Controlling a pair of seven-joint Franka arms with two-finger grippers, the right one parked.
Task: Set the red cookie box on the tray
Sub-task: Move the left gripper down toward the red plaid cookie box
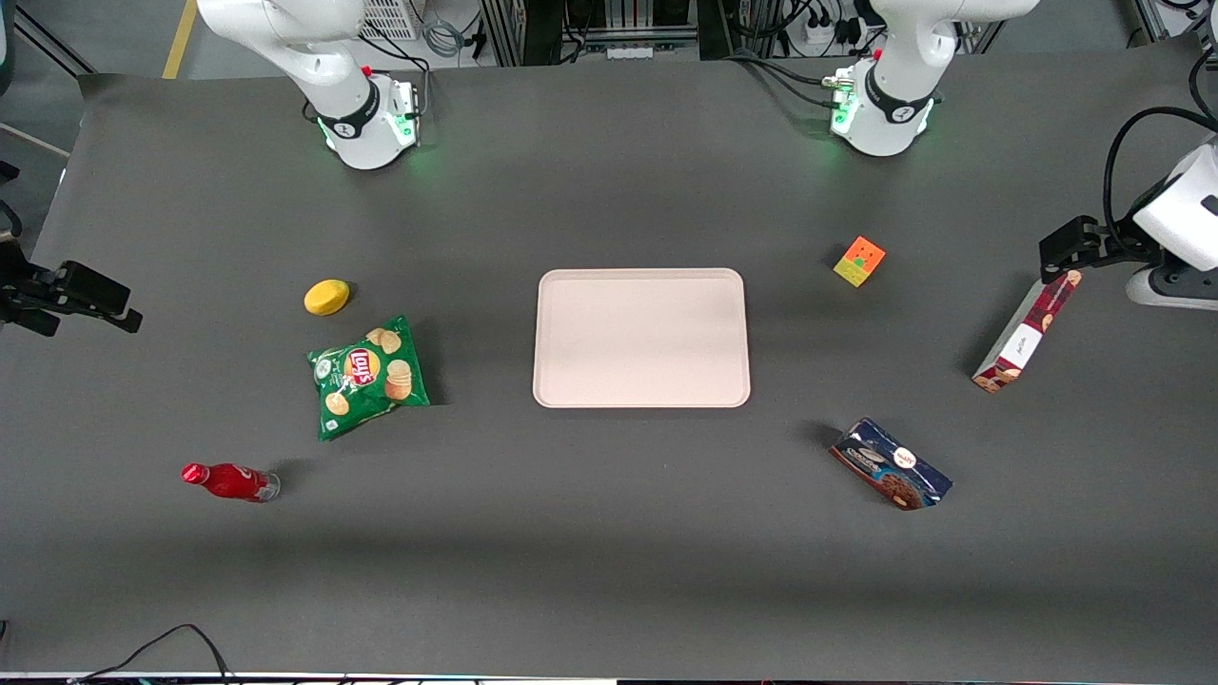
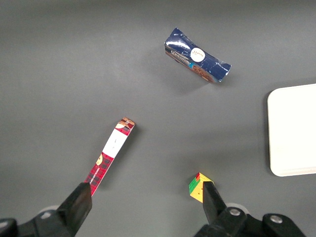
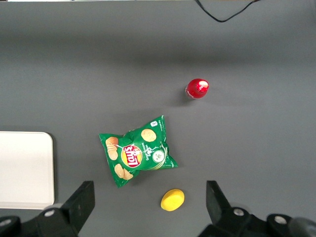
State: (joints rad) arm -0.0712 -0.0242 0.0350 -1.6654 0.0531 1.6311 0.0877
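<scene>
The gripper (image 2: 145, 200) hangs above the table (image 1: 609, 533) at the working arm's end, jaws wide open, empty. The cookie box (image 1: 1027, 332) lies on the table just under it — well apart from the tray (image 1: 641, 338) at the middle.

Cube: I see a multicoloured one (image 1: 859, 261) toward the working arm's end.
Blue cookie package (image 1: 891, 464): nearer my front camera than the cube.
Chip bag (image 1: 367, 375): green, beside a yellow object (image 1: 326, 297).
Red bottle (image 1: 228, 481): standing on the desk (image 1: 609, 533).
</scene>
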